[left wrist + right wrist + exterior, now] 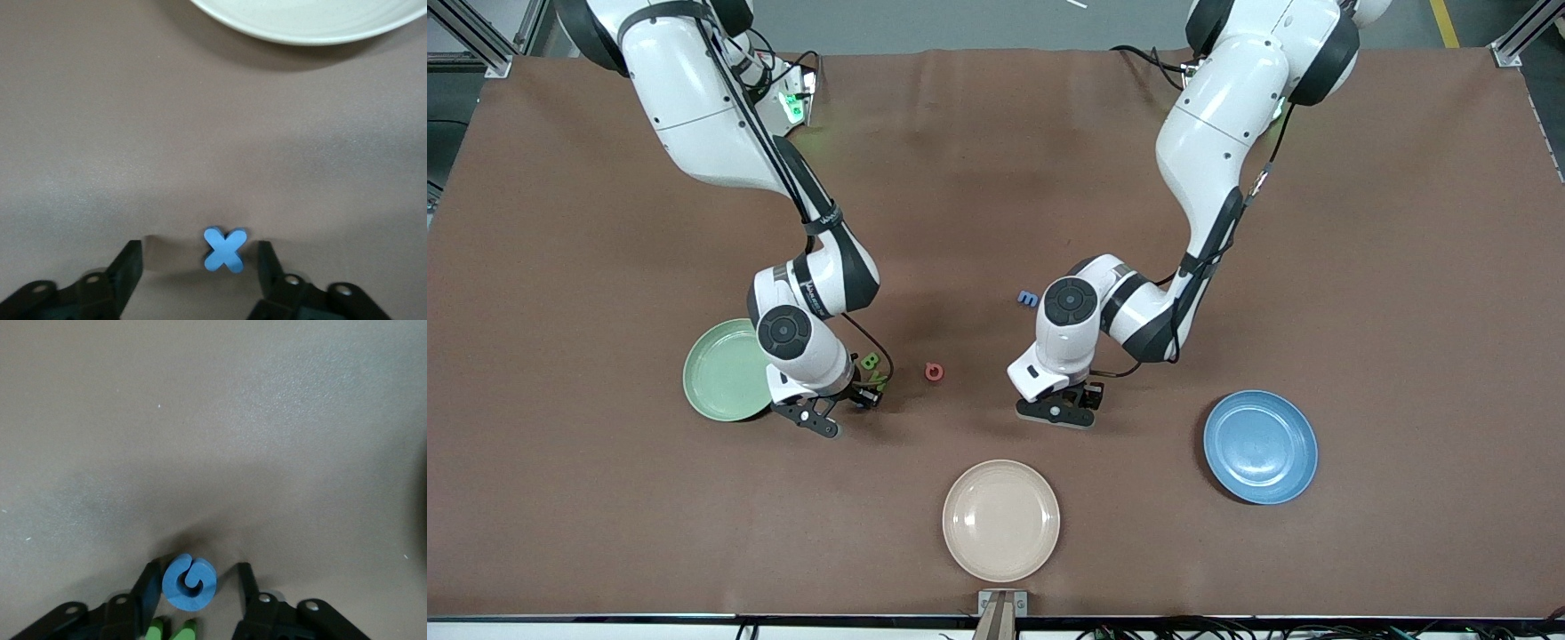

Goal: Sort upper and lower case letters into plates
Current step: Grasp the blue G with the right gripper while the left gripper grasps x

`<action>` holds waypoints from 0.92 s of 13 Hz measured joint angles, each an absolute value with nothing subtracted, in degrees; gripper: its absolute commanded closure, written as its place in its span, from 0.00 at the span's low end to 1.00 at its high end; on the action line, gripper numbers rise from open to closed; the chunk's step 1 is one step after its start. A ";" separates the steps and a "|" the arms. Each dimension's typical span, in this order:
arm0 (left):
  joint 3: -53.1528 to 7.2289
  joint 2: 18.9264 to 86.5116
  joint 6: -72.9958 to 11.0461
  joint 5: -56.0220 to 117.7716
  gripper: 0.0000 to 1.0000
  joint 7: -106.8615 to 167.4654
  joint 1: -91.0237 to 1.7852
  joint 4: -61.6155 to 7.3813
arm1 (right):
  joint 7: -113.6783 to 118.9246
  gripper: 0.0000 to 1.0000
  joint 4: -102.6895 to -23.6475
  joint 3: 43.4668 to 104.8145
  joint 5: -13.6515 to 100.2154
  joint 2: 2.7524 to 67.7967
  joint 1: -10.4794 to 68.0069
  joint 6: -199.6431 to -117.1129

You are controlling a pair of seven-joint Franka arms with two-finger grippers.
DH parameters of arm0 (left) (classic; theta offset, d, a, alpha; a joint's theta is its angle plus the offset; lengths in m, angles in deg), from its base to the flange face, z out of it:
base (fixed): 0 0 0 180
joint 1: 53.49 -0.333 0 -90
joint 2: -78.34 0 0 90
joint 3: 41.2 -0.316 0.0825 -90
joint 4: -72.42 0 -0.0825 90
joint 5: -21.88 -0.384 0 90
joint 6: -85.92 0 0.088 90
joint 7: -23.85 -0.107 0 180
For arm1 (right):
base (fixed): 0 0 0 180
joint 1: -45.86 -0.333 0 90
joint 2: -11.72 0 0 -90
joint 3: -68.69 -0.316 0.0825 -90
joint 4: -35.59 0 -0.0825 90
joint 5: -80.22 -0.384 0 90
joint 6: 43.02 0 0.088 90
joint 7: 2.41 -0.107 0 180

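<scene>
Cream plate (pixel 313 27) shows cut off; pincers (pixel 200 267) (pixel 197 587) straddle letters.

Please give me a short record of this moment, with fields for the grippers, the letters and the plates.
left gripper: low at the table, fingers apart either side of the blue x, not touching
right gripper: low beside the green plate, around the blue G, one finger touching it
loose letters: blue m, pink-red Q
plates: green, blue plate, beige plate, no letters in them
</scene>
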State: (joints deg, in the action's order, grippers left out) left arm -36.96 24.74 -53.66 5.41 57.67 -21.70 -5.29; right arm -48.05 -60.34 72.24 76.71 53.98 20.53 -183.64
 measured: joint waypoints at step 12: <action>-36.69 24.71 -53.79 7.75 1.00 57.68 -21.76 -4.72 | -21.50 1.00 -63.38 74.34 77.11 42.97 34.80 -171.01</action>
